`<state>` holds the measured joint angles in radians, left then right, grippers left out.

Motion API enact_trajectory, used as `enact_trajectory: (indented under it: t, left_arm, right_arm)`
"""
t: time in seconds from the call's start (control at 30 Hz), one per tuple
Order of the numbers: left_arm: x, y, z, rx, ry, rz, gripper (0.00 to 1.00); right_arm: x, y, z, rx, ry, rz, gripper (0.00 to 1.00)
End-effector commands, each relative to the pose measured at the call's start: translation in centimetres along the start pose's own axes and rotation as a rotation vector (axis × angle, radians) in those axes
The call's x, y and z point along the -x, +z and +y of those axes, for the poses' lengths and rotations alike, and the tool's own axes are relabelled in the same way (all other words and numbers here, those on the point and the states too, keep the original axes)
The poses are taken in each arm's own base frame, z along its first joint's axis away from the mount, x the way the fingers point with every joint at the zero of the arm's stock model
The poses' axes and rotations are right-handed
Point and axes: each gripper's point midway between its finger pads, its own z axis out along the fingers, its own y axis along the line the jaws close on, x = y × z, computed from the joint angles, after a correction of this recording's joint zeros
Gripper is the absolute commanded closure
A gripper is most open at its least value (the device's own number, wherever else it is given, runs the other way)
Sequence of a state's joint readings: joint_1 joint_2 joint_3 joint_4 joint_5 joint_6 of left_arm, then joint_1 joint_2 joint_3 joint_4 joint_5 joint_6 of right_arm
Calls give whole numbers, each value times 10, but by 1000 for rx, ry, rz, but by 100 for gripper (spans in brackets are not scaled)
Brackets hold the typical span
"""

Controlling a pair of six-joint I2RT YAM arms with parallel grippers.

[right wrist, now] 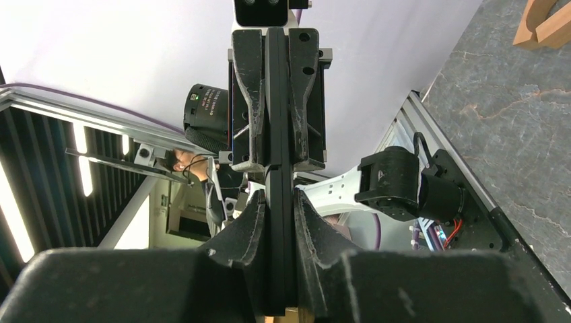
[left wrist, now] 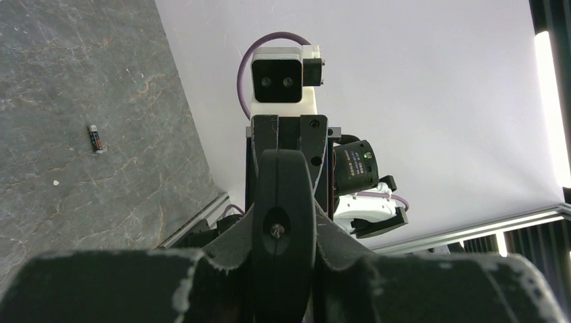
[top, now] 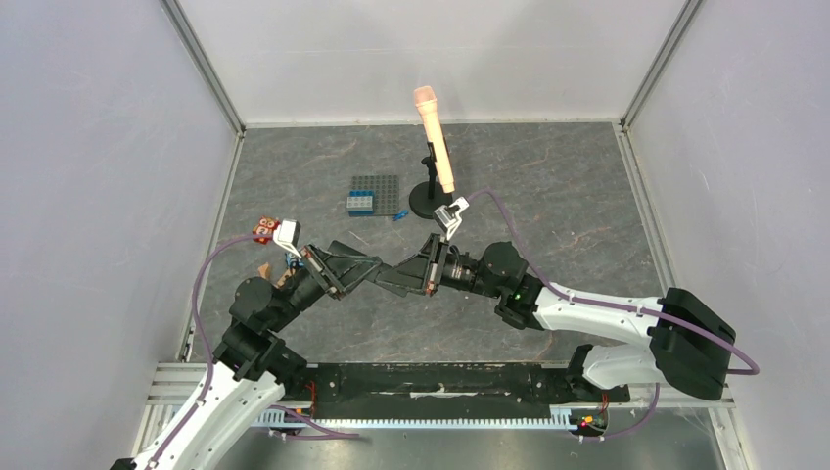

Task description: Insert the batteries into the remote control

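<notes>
The remote control (top: pixel 377 274) is a slim black bar held off the table between both grippers. My left gripper (top: pixel 345 269) is shut on its left end, my right gripper (top: pixel 416 276) on its right end. In the left wrist view the remote (left wrist: pixel 283 202) shows end-on between my left gripper's (left wrist: pixel 283 232) fingers, with the right gripper gripping its far end. In the right wrist view the remote (right wrist: pixel 279 134) shows edge-on, clamped in my right gripper (right wrist: pixel 279 222). One battery (left wrist: pixel 97 138), dark with a paler tip, lies on the grey table. Other batteries are out of view.
A peach microphone (top: pixel 434 147) on a black stand is at the back centre. A grey baseplate (top: pixel 382 186) with a blue brick (top: pixel 360 203) lies to its left. Small red pieces (top: pixel 264 228) and a wooden piece (right wrist: pixel 542 23) sit near the left wall.
</notes>
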<state>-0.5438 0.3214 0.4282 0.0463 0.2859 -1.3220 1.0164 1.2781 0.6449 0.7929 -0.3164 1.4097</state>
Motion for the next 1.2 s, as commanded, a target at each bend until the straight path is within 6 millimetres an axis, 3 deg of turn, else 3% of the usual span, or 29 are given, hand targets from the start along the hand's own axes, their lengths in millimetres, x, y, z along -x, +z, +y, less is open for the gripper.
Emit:
enact_trajectory:
  t: [0.0,0.17,0.3,0.47,0.73,0.77,0.8,0.87,1.17]
  left_arm:
    - [67,-10,-40,-112,-4,-352,98]
    - [66,-7,-38,-104,2,-341,98]
    - [67,-7,-39,-103,11,-346,98]
    - [66,-5,-38,-102,12,-338,98]
    - [63,-2,-32,-76,34,-316,98]
    - [62,-3,-31,-69,41,-315,98]
    - [61,-3,-29,-59,47,-311,98]
    - [60,-4,-26,-43,55,-306,98]
    - [57,-7,-13,46,88,-287,98]
  right_arm:
    - [5,-5,-7,-27,-23,-1,91]
    - [5,-3,-18,-77,-13,2,84]
    - [6,-8,-44,-203,10,-21,75]
    - [4,-16,-61,-254,38,-39,65]
    - [11,-8,-53,-226,29,-42,62]
    - [12,-8,-53,-224,28,-42,60]
    - [25,-10,-55,-232,24,-74,59]
    - [14,-6,-49,-213,20,-43,52]
    - [29,7,-29,-209,-65,-56,34]
